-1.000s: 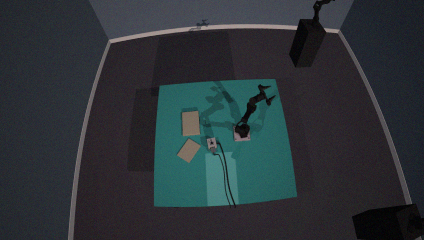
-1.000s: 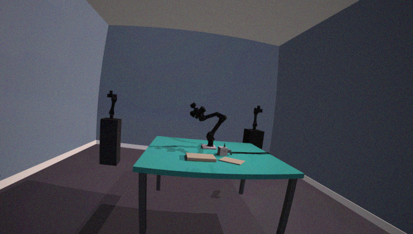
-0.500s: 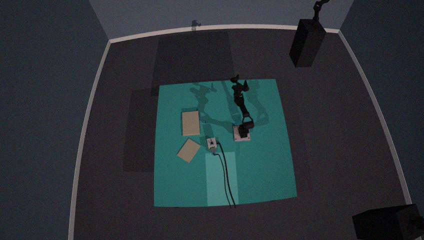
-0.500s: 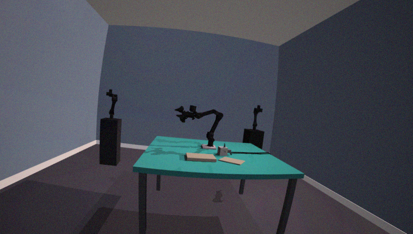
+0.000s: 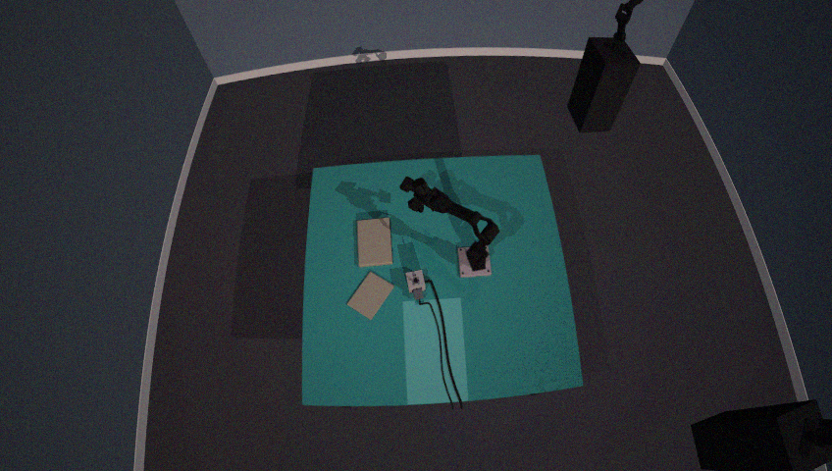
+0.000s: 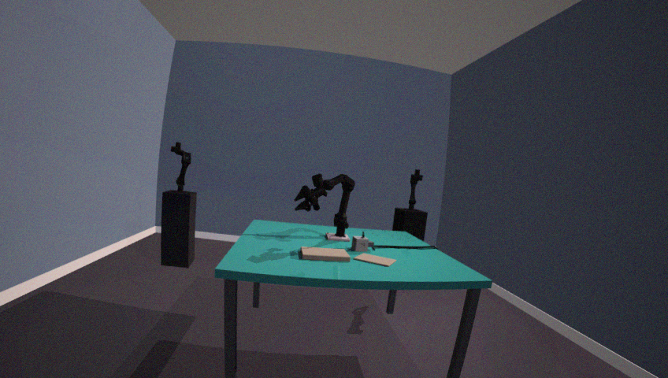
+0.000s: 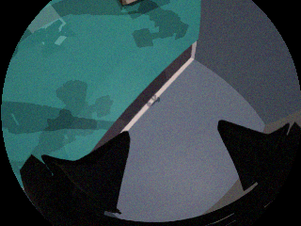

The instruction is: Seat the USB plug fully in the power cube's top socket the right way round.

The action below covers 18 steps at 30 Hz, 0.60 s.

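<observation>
The power cube (image 5: 409,287) (image 6: 358,245) is a small pale block standing near the middle of the table. The USB plug (image 5: 415,281) (image 6: 363,234) is a small dark piece upright on its top; how deep it sits and which way round it is are too small to tell. My gripper (image 5: 407,194) (image 6: 296,204) (image 7: 176,130) is open and empty, high above the back part of the table in the top view, well away from the cube and plug. The wrist view shows both fingers spread, with neither cube nor plug.
A grey plug (image 5: 417,293) is at the cube's side. Two dark cables (image 5: 442,328) run to the table's edge. A thick tan block (image 5: 374,241) (image 6: 324,253) and a thin tan slab (image 5: 370,295) (image 6: 375,259) lie beside the cube. The arm's base plate (image 5: 465,270) is on the other side.
</observation>
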Each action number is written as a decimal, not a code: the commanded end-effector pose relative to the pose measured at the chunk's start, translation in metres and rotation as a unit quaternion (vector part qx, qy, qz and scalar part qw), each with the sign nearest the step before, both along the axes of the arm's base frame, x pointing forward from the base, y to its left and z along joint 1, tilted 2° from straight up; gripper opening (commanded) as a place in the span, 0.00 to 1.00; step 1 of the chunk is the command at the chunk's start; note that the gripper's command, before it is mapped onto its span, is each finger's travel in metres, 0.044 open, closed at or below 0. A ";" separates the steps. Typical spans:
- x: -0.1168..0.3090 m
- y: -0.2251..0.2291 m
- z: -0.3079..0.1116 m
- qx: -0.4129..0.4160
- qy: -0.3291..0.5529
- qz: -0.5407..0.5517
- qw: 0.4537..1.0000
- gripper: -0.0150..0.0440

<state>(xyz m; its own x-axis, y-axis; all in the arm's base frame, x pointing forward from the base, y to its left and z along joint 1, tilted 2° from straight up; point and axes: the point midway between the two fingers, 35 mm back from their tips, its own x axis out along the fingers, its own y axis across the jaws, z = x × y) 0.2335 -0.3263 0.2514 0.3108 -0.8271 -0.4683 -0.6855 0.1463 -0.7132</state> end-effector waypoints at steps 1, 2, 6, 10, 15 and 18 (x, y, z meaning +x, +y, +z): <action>0.051 0.054 -0.022 0.079 0.010 0.082 0.993 1.00; 0.062 0.070 -0.028 0.099 0.016 0.102 0.990 1.00; 0.095 0.141 -0.050 0.189 0.053 0.172 0.965 1.00; 0.106 0.220 -0.068 0.274 0.110 0.225 0.928 1.00; 0.092 0.313 -0.080 0.358 0.203 0.262 0.873 1.00; 0.073 0.360 -0.082 0.390 0.263 0.269 0.841 1.00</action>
<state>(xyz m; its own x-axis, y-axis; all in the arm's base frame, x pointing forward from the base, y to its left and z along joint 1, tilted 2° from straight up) 0.3257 -0.0105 0.1707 0.2402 -0.0703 -0.9682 -0.9691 0.0400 -0.2433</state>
